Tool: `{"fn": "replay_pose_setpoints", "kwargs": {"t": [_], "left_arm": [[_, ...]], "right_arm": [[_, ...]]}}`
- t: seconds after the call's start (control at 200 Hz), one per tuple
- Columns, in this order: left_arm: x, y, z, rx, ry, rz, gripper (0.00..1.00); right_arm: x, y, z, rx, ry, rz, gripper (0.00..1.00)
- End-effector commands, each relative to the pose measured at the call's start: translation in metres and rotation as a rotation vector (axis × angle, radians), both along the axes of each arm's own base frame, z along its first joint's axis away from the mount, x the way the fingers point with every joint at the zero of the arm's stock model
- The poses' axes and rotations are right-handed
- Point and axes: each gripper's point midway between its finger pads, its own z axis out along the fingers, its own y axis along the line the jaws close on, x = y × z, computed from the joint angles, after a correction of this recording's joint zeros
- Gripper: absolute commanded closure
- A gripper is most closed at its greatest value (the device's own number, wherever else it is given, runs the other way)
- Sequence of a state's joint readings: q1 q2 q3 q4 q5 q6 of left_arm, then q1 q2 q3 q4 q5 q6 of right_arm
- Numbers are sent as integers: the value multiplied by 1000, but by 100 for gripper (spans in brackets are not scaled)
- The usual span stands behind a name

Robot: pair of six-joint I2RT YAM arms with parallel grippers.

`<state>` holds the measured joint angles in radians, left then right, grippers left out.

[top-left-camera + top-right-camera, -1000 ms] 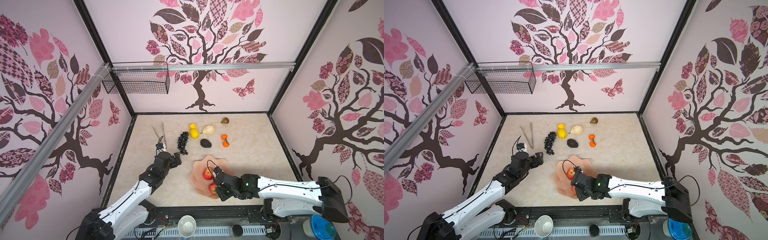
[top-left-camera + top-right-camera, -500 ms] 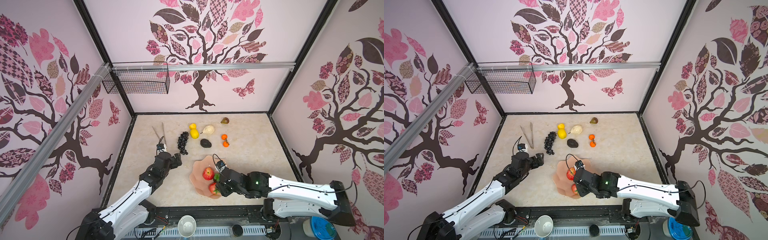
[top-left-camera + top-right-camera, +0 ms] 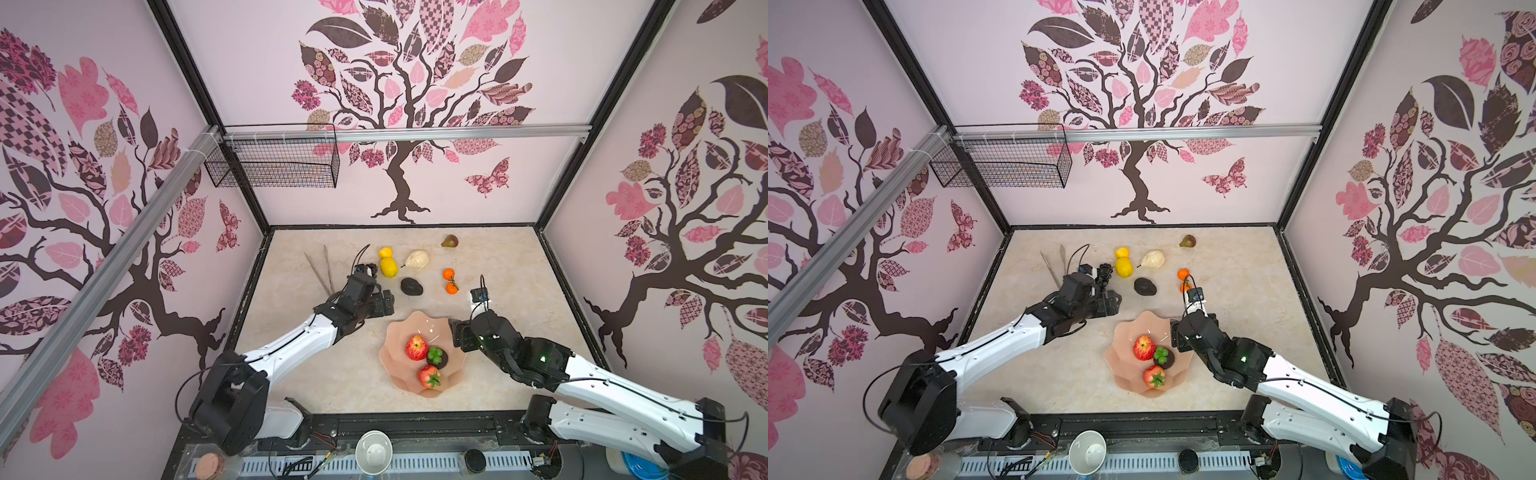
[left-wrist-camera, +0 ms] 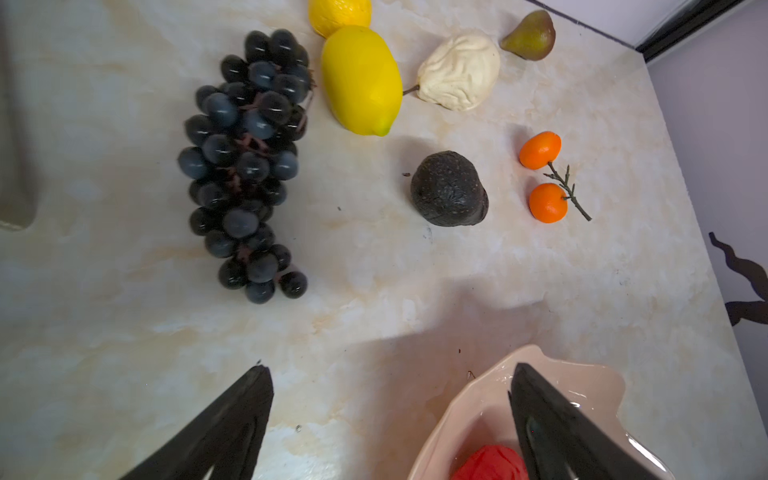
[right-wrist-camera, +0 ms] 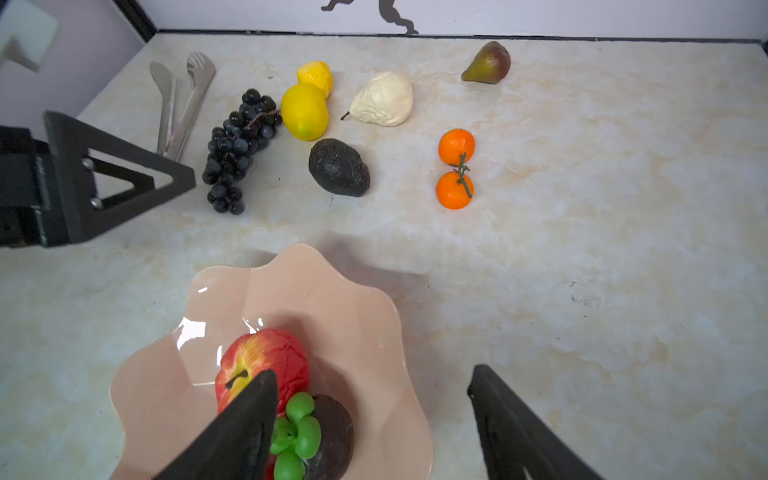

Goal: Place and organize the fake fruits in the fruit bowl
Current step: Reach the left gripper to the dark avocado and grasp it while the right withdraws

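The peach-pink fruit bowl (image 3: 398,337) (image 3: 1126,337) sits front centre and holds a red apple (image 3: 416,347), a dark mangosteen (image 3: 438,357) with green leaves and a red fruit (image 3: 429,376). My right gripper (image 5: 374,370) (image 3: 456,337) hangs open over the bowl's right rim (image 5: 332,299), one finger above the apple (image 5: 266,357) and the mangosteen (image 5: 328,428). My left gripper (image 4: 390,368) (image 3: 383,302) is open and empty, left of the bowl (image 4: 478,395). On the table lie a black grape bunch (image 4: 245,166), lemon (image 4: 361,79), cream pear (image 4: 459,70), avocado (image 4: 449,189) and oranges (image 4: 540,149).
A small yellow fruit (image 4: 338,14) lies behind the lemon and a green-brown pear (image 4: 530,37) near the back wall. Thin tongs (image 3: 320,270) lie at the back left. A wire basket (image 3: 274,160) hangs on the back wall. A white cup (image 3: 374,452) stands past the front edge.
My right gripper has opened and drawn back to the right, leaving the mangosteen in the bowl. My left gripper has moved right and a little toward the back.
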<state>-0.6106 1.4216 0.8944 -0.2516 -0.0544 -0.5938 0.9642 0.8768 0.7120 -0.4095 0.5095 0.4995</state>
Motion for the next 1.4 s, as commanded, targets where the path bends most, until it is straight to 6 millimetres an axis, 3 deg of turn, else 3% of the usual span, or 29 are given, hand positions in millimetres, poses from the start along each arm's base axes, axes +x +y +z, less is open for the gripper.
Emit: {"fn": "replay_pose_setpoints", "kwargs": {"t": [0.0,0.17,0.27,0.45,0.7,0.955,1.23,1.396], "left_arm": [[8,-22,-4,49,54,-62,7],[31,-49,-17,19,89,-60,6],[45,-67,-18,-38,88,-55,5],[73,-78,-30,-54,94,25,4],[104,-80,-45,-38,94,145,3],[126,-72,-64,20,141,244,6],[134,-89,-80,6,181,212,15],[133,-90,-89,18,194,208,20]], "right_arm": [[9,3,22,134,-65,-57,19],[1,-1,14,249,-55,-68,6],[-7,-3,17,301,-59,-43,4],[-15,-11,6,304,-44,-34,3],[-22,-19,-7,325,-26,-46,2],[-24,-25,-2,319,-48,-44,1],[-27,-36,-4,283,-64,-52,0],[-28,-38,-10,268,-56,-58,1]]}}
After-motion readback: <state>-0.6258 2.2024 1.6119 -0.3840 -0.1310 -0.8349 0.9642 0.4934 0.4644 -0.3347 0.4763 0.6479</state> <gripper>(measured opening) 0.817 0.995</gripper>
